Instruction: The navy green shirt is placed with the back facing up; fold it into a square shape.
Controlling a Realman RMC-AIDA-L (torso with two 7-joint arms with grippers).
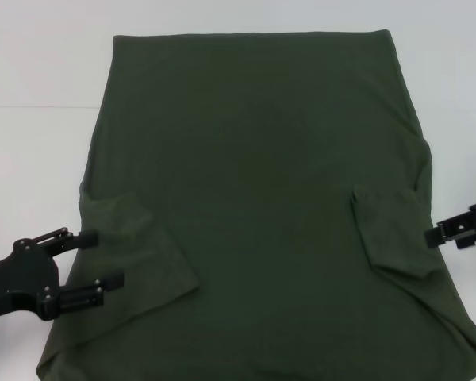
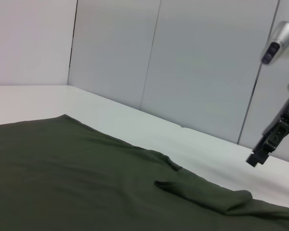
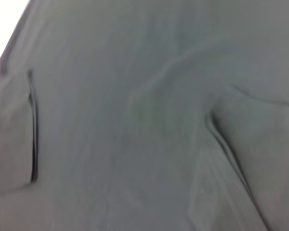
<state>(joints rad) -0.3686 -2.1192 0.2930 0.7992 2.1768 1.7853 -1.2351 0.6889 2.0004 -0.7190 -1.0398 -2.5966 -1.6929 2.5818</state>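
Head view, nearest first. Left hand point(image 1: 95, 268) sits at about 8 o'clock, low over the counter point(image 1: 32, 71), its two black fingers point(image 1: 83, 298) spread apart with nothing between them. The fingertips reach the left edge of the navy green shirt point(image 1: 254, 182), just beside the folded-in left sleeve point(image 1: 139, 246); contact with the cloth cannot be confirmed.

Right hand point(image 1: 436, 236) comes in from 3 o'clock, at the shirt's right edge, just beside the folded-in right sleeve point(image 1: 393, 230). Only its dark tip shows; it is parted; whether it is still opening cannot be told.

The shirt lies flat on the white counter, plain side up, filling the middle of the view from 6 o'clock up to 12 o'clock. Both short sleeves are turned inward onto the body, forming darker flaps at about 8 and 4 o'clock. The straight far edge lies at 12 o'clock; the near edge runs out of view at 6 o'clock.

Left wrist view: the shirt point(image 2: 62, 173) spreads across the counter point(image 2: 135, 120), one sleeve flap point(image 2: 202, 192) raised in a soft ridge, the right hand point(image 2: 254, 160) hanging above the counter beyond it, grey wall panels point(image 2: 207, 62) behind.

Right wrist view: mostly shirt fabric point(image 3: 135, 120), with creases.
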